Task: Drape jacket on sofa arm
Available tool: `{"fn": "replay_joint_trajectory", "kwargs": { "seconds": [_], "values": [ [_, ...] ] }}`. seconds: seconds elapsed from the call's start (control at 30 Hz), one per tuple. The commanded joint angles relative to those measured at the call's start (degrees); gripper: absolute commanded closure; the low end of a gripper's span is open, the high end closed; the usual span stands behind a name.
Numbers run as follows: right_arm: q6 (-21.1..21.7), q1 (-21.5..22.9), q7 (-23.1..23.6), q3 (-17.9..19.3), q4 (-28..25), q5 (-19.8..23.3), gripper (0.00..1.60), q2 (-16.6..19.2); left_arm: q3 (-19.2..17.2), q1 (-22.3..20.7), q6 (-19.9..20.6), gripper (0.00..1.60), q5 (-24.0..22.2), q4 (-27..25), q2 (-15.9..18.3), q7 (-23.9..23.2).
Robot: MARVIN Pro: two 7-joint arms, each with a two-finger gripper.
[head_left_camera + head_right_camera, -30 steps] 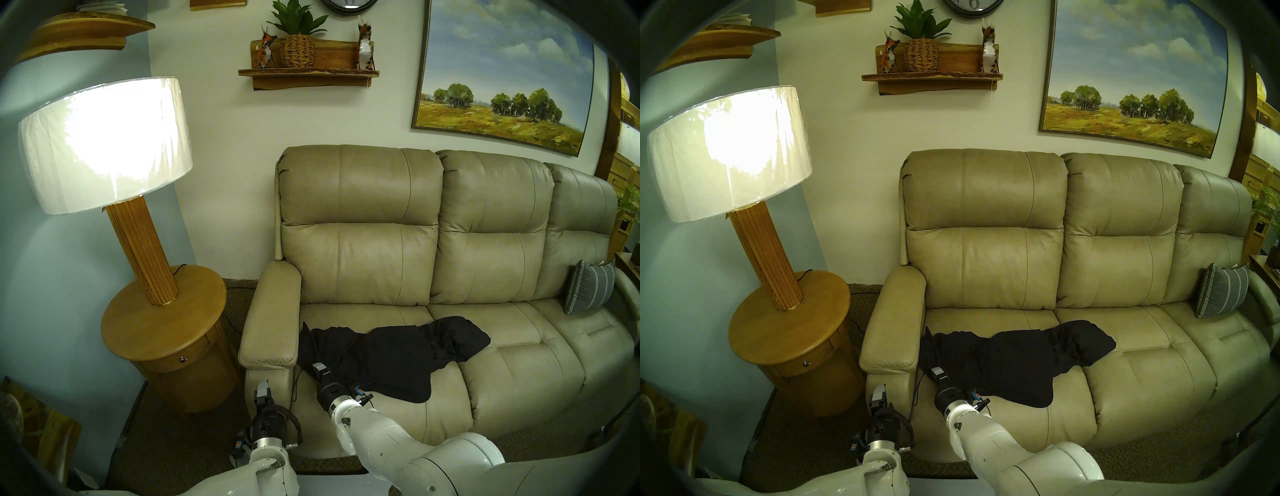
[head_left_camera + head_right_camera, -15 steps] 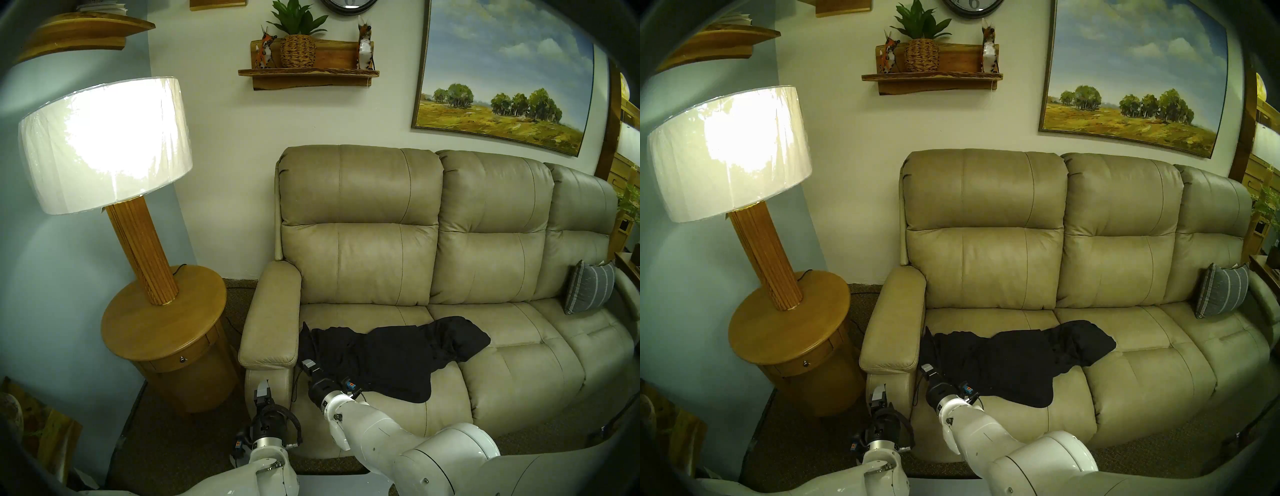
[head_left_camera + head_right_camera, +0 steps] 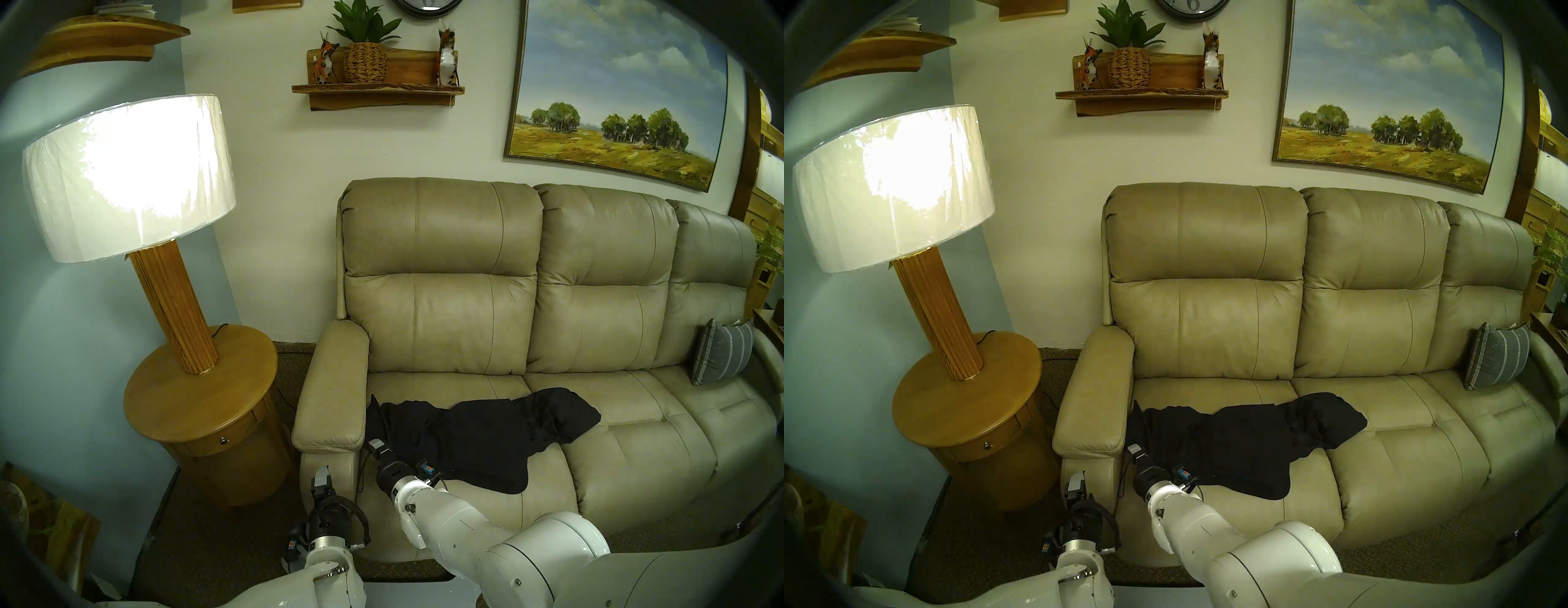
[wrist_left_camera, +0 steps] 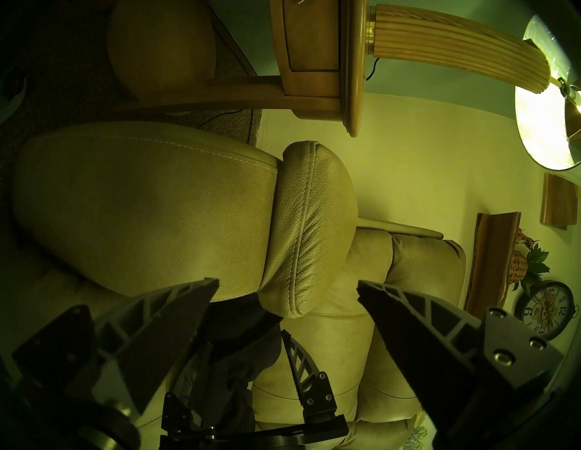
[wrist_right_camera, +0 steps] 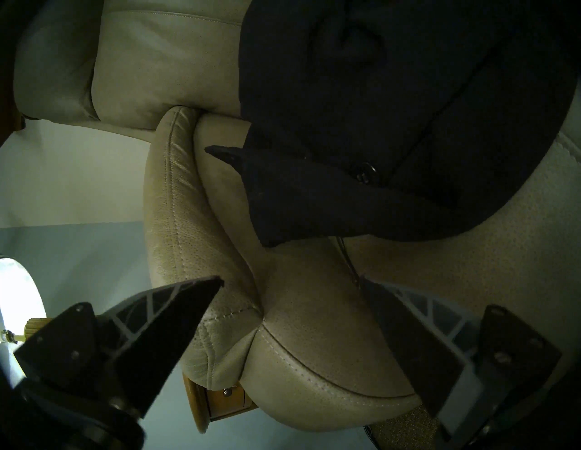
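Since the earlier frames the right gripper (image 3: 376, 447) had shifted leftward along the seat front toward the sofa arm (image 3: 333, 395), while the left gripper (image 3: 321, 474) had stayed in place. Head views: the jacket (image 3: 479, 433) lay crumpled across the left seat cushion, its left edge touching the inner side of the sofa arm (image 3: 1096, 397); the right gripper (image 3: 1135, 451) sat at the jacket's (image 3: 1242, 437) near-left corner. Left wrist view: the left gripper (image 4: 287, 284) had its jaws wide apart, holding nothing, before the squared front of the sofa arm (image 4: 301, 226). Right wrist view: the right gripper (image 5: 294, 281) had its jaws wide and empty, just short of the jacket (image 5: 393, 110) hem, with the sofa arm (image 5: 169, 226) beside it.
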Motion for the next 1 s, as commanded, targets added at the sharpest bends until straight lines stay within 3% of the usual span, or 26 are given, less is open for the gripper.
{"fn": "replay_joint_trajectory", "kwargs": {
  "seconds": [0.0, 0.3, 0.67, 0.97],
  "values": [
    [1.1, 2.2, -0.6, 2.1, -0.1, 2.0, 0.00, -0.1, 0.0, 0.2, -0.2, 0.00, 0.1, -0.4, -0.1, -0.4],
    [1.2, 4.4, -4.6, 2.6, 0.5, 1.7, 0.00, 1.0, 0.0, 0.1, -0.1, 0.00, 0.2, -0.3, -0.1, -0.2],
    [0.4, 6.0, -10.2, 3.3, 0.4, 2.0, 0.00, -0.5, -0.1, 0.1, -0.1, 0.00, 0.3, -0.3, -0.2, -0.1],
    [0.5, 6.2, -13.9, 6.7, 0.8, 4.7, 0.00, 0.5, -0.1, 0.1, 0.0, 0.00, 0.3, -0.2, -0.2, 0.1]
  ]
}}
